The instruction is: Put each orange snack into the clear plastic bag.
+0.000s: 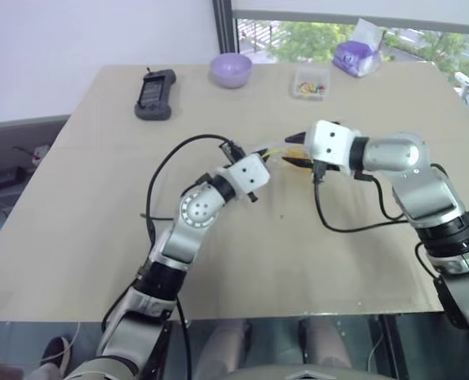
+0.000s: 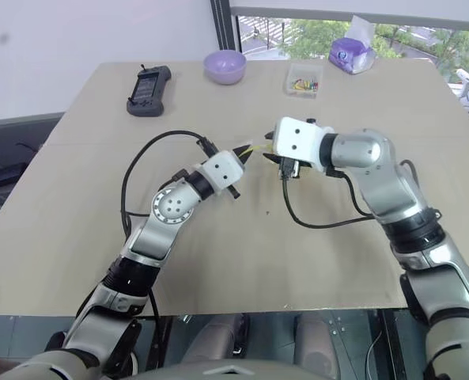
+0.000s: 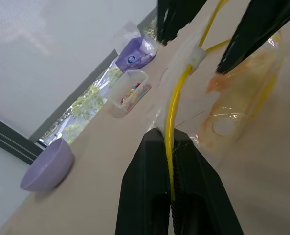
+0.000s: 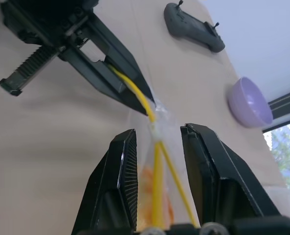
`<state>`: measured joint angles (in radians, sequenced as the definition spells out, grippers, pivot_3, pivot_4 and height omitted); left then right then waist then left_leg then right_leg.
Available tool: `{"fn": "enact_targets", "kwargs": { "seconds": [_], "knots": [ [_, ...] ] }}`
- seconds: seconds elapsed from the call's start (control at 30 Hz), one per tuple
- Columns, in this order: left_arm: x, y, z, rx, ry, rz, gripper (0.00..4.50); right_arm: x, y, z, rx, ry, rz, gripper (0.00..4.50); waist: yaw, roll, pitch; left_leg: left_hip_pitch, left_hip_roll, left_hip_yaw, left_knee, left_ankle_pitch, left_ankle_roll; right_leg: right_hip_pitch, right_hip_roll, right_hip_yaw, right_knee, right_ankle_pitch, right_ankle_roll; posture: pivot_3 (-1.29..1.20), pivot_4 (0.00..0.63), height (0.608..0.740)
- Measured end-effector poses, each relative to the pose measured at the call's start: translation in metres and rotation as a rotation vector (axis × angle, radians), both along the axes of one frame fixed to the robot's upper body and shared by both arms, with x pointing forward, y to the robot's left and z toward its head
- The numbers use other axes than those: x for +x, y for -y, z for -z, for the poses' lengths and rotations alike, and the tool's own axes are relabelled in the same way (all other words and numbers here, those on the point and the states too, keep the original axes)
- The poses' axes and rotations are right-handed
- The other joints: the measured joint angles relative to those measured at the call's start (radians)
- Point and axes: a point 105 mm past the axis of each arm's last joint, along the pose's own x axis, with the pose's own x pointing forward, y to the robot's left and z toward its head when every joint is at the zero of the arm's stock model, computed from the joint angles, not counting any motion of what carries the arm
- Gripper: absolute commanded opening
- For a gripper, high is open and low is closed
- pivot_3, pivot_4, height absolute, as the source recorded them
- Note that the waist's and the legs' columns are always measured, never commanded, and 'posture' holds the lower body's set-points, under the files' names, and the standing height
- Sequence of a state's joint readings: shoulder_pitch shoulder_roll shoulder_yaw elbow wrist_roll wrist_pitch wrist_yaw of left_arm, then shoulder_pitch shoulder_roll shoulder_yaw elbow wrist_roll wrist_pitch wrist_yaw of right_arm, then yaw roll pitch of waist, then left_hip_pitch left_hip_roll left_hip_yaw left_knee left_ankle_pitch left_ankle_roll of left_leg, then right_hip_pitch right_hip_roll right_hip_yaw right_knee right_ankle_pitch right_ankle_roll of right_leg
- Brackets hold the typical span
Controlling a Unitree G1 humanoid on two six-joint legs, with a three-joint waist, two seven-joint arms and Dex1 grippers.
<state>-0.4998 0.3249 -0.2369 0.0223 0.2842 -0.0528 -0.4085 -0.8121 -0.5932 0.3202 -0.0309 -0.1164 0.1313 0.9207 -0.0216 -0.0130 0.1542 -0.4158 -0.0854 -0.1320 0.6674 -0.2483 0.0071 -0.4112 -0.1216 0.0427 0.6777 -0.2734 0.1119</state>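
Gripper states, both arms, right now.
Left gripper: shut on the yellow seal strip of the clear plastic bag.
Right gripper: open, its fingers either side of the bag's seal strip, not clamping it.

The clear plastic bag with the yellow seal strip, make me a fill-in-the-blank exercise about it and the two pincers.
1. The left pincer is shut on the ____ seal strip of the clear plastic bag.
2. The right pincer has its jaws ____ on either side of that strip.
3. Inside the bag shows something ____ in colour.
4. Beyond the bag on the beige table sits a round ____ bowl.

Missing words: yellow; open; orange; purple
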Motion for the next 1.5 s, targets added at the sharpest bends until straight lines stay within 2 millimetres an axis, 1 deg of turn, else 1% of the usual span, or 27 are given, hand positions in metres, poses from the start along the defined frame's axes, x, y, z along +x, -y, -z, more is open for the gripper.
{"fn": "enact_targets", "kwargs": {
  "seconds": [0.1, 0.2, 0.33, 0.4, 0.7, 0.8, 0.83, 1.27, 1.5],
  "knots": [
    [0.000, 0.000, 0.000, 0.000, 0.000, -0.001, 0.00, 0.002, -0.002, 0.002, -0.003, 0.007, -0.007, 1.59, 0.001, 0.000, 0.000, 0.000, 0.000, 0.000, 0.000, 0.000, 0.000, 0.000, 0.000, 0.000, 0.000, 0.000, 0.000, 0.00, 0.150, 0.740],
    [0.000, 0.000, 0.000, 0.000, 0.002, -0.002, 0.00, 0.003, -0.006, 0.008, -0.017, 0.003, -0.020, 1.59, 0.001, 0.000, 0.000, 0.000, 0.000, 0.000, 0.000, 0.000, 0.000, 0.000, 0.000, 0.000, 0.000, 0.000, 0.000, 0.00, 0.150, 0.740],
    [0.000, 0.000, 0.000, 0.001, 0.004, -0.004, 0.00, 0.002, -0.007, 0.008, -0.026, 0.014, -0.027, 1.59, 0.001, 0.000, 0.000, 0.000, 0.000, 0.000, 0.000, 0.000, 0.000, 0.000, 0.000, 0.000, 0.000, 0.000, 0.000, 0.00, 0.150, 0.740],
    [0.000, 0.000, 0.000, 0.000, 0.004, -0.005, 0.00, 0.003, -0.006, 0.008, -0.028, 0.017, -0.028, 1.07, 0.001, 0.000, 0.000, 0.000, 0.000, 0.000, 0.000, 0.000, 0.000, 0.000, 0.000, 0.000, 0.000, 0.000, 0.000, 0.00, 0.150, 0.740],
    [0.000, 0.000, -0.001, -0.001, 0.007, -0.007, 0.00, 0.004, -0.005, 0.010, -0.039, 0.019, -0.017, 1.07, 0.001, 0.000, 0.000, 0.000, 0.000, 0.000, 0.000, 0.000, 0.000, 0.000, 0.000, 0.000, 0.000, 0.000, 0.000, 0.00, 0.150, 0.740],
    [0.000, 0.000, -0.001, -0.001, 0.007, -0.008, 0.00, 0.005, -0.004, 0.010, -0.040, 0.018, -0.013, 0.25, 0.001, 0.000, 0.000, 0.000, 0.000, 0.000, 0.000, 0.000, 0.000, 0.000, 0.000, 0.000, 0.000, 0.000, 0.000, 0.00, 0.150, 0.740],
    [0.000, 0.000, -0.001, -0.001, 0.007, -0.008, 0.00, 0.005, -0.004, 0.010, -0.041, 0.018, -0.012, 0.11, 0.001, 0.000, 0.000, 0.000, 0.000, 0.000, 0.000, 0.000, 0.000, 0.000, 0.000, 0.000, 0.000, 0.000, 0.000, 0.00, 0.150, 0.740],
    [0.000, 0.000, -0.001, -0.002, 0.008, -0.008, 0.00, 0.007, -0.005, 0.008, -0.036, 0.038, -0.009, 0.11, 0.001, 0.000, 0.000, 0.000, 0.000, 0.000, 0.000, 0.000, 0.000, 0.000, 0.000, 0.000, 0.000, 0.000, 0.000, 0.00, 0.150, 0.740],
    [0.000, 0.000, -0.003, -0.001, 0.020, -0.008, 0.00, 0.008, 0.002, 0.008, -0.064, 0.053, 0.000, 0.11, 0.002, 0.000, 0.000, 0.000, 0.000, 0.000, 0.000, 0.000, 0.000, 0.000, 0.000, 0.000, 0.000, 0.000, 0.000, 0.00, 0.150, 0.740]
  ]
}}
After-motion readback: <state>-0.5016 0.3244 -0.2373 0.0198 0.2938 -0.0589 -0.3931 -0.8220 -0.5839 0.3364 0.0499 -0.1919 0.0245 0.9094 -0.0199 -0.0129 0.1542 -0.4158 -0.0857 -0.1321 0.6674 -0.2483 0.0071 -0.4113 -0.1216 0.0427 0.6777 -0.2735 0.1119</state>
